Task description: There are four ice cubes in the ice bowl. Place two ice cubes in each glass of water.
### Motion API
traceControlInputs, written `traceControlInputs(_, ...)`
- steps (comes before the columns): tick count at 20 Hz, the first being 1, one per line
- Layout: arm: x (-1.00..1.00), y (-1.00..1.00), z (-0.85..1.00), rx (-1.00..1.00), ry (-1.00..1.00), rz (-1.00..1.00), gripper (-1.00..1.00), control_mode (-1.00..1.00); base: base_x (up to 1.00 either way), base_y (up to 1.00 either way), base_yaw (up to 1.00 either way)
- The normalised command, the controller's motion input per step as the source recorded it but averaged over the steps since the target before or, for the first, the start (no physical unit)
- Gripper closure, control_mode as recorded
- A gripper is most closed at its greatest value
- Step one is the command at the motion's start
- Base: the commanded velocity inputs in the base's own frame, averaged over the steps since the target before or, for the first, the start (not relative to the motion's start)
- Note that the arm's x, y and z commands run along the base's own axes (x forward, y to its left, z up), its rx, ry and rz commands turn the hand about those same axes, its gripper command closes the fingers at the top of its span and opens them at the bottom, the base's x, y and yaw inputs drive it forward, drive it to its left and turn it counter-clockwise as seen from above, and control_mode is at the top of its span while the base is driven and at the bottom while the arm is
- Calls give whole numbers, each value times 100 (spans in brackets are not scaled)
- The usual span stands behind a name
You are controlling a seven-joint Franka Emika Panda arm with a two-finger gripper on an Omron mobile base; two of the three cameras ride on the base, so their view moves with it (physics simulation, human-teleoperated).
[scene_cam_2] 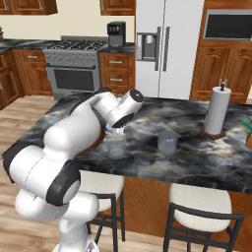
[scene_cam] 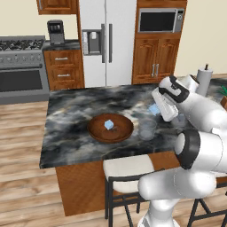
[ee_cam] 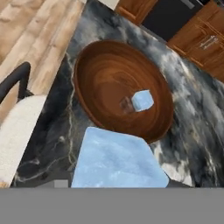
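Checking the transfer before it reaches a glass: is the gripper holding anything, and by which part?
Yes: the gripper holds an ice cube, pinched by its opposite sides. The contact itself is hidden.

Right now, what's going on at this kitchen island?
The robot arm is carrying an ice cube in its gripper, held above the marble counter, right over the glass of water nearer the wooden ice bowl. One ice cube lies in the bowl. A second glass stands further along the counter, towards the paper-towel roll. Whether either glass already holds ice is too hard to tell.
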Motion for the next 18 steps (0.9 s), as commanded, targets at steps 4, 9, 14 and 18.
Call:
traceControlInputs(4,0,-6,1,5,0,-57,100,-100,0,0,0)
traceControlInputs(9,0,-28,19,-5,28,-43,100,-100,0,0,0)
traceControlInputs(14,7,-46,19,-2,31,-59,100,-100,0,0,0)
traceControlInputs(18,11,-47,7,4,7,-70,100,-100,0,0,0)
